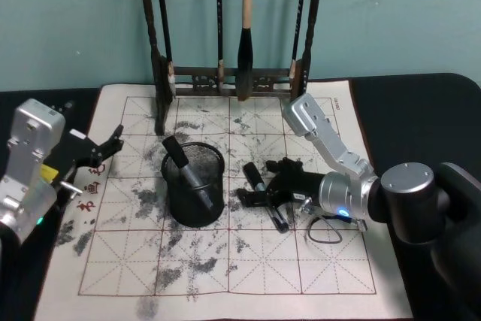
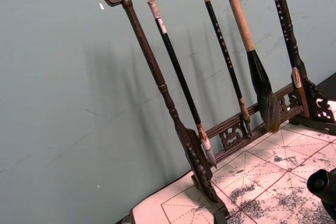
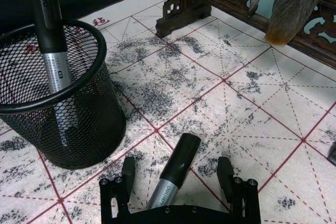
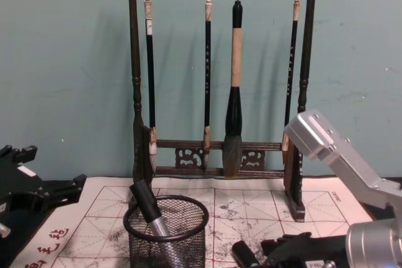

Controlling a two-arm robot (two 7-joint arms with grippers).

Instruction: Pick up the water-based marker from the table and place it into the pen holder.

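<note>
A black and silver water-based marker [image 3: 174, 178] lies flat on the ink-stained practice mat, just right of the pen holder [image 1: 194, 202]. My right gripper [image 3: 176, 174] is down at mat level and open, one finger on each side of this marker with a gap at both. In the head view the right gripper [image 1: 260, 187] sits beside the black mesh cup. Another marker [image 1: 185, 168] stands tilted inside the pen holder [image 3: 52, 103]. My left gripper [image 1: 105, 149] hovers open and empty over the mat's left edge.
The tall dark wooden brush rack [image 1: 225, 80] with several hanging brushes stands across the back of the mat, against the teal wall. A thin cable loop [image 1: 323, 231] lies by my right wrist. The mat's front strip [image 1: 225, 268] is clear of things.
</note>
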